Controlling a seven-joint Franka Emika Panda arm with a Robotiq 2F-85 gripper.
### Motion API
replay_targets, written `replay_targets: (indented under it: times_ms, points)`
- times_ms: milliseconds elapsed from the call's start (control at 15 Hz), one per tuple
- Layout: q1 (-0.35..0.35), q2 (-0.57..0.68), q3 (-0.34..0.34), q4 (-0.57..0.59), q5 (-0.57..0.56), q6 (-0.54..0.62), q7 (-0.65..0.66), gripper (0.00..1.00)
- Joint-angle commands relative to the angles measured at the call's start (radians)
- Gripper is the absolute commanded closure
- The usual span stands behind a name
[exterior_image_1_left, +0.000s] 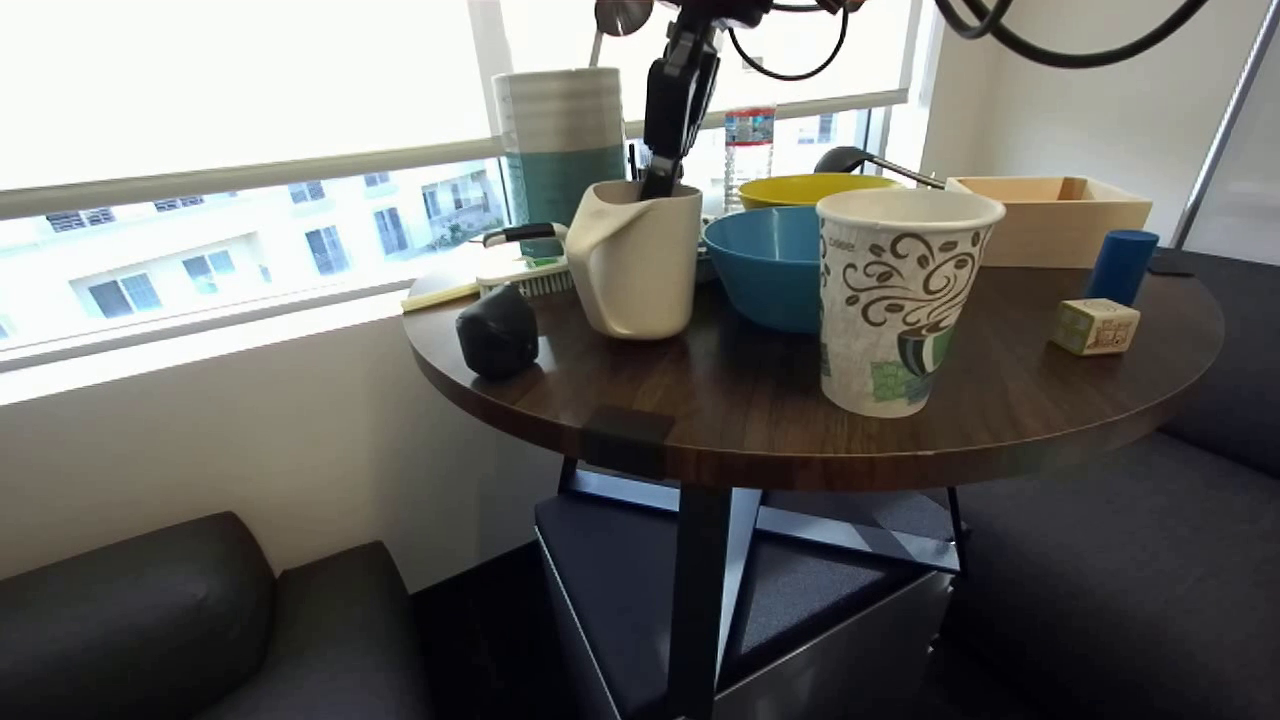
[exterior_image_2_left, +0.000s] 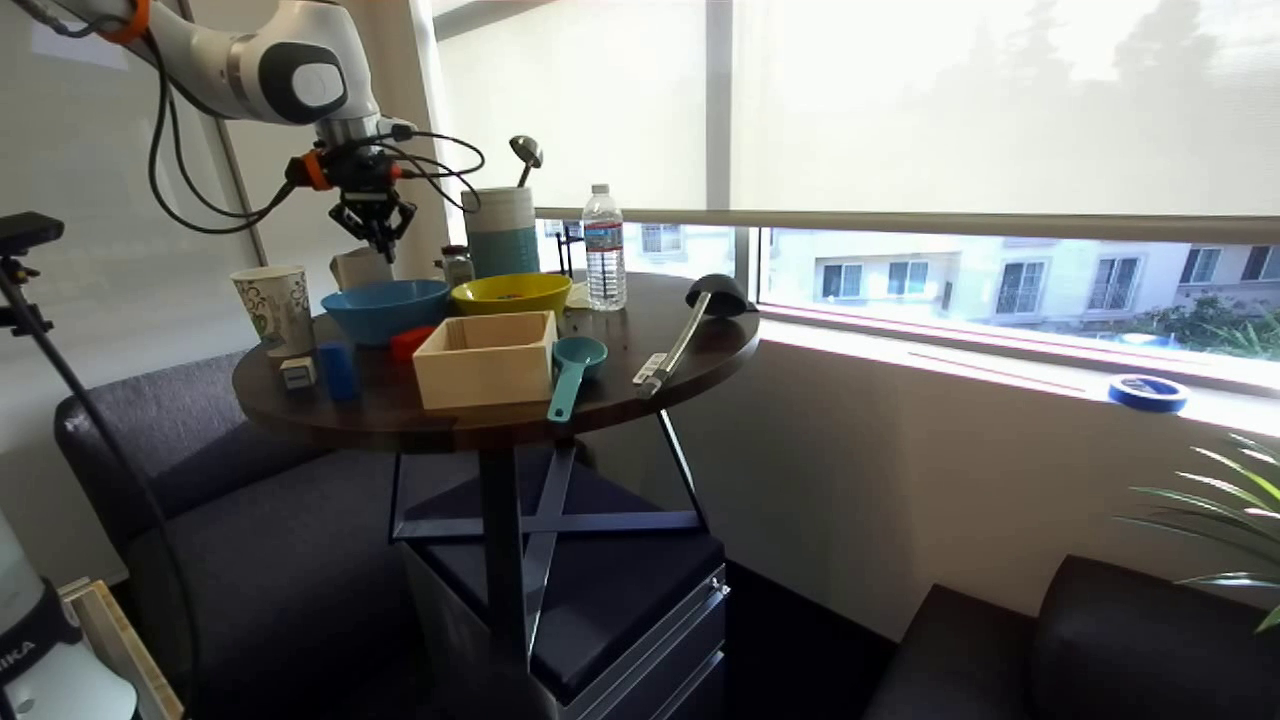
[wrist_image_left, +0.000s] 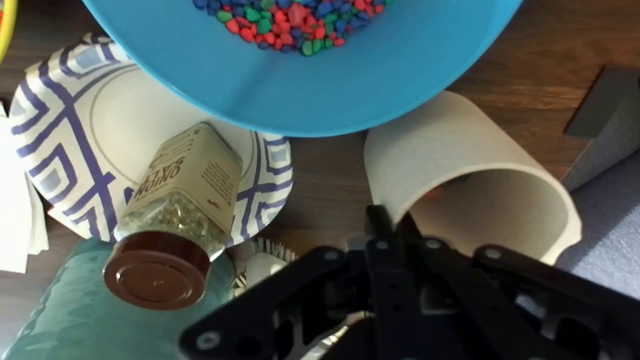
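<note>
The pincer (wrist_image_left: 394, 223) pinches the rim of an off-white pitcher (exterior_image_1_left: 645, 270) — plain, smooth-walled and wide-mouthed.

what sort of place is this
Likely an office lounge or break corner, though the pictures don't settle it: a round wooden table, dark padded seats near it, and a low cabinet with drawers beneath it.
</note>
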Motion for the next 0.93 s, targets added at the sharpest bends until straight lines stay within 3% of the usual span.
replay_targets:
  times_ms: [0, 600, 867]
  points:
    - [0.002, -0.062, 0.027, -0.013, 0.014, 0.042, -0.018, 0.99]
    - [0.002, -0.257, 0.087, -0.018, -0.232, -0.022, 0.071, 0.99]
    - [-0.008, -0.337, 0.135, 0.009, -0.368, -0.212, 0.145, 0.99]
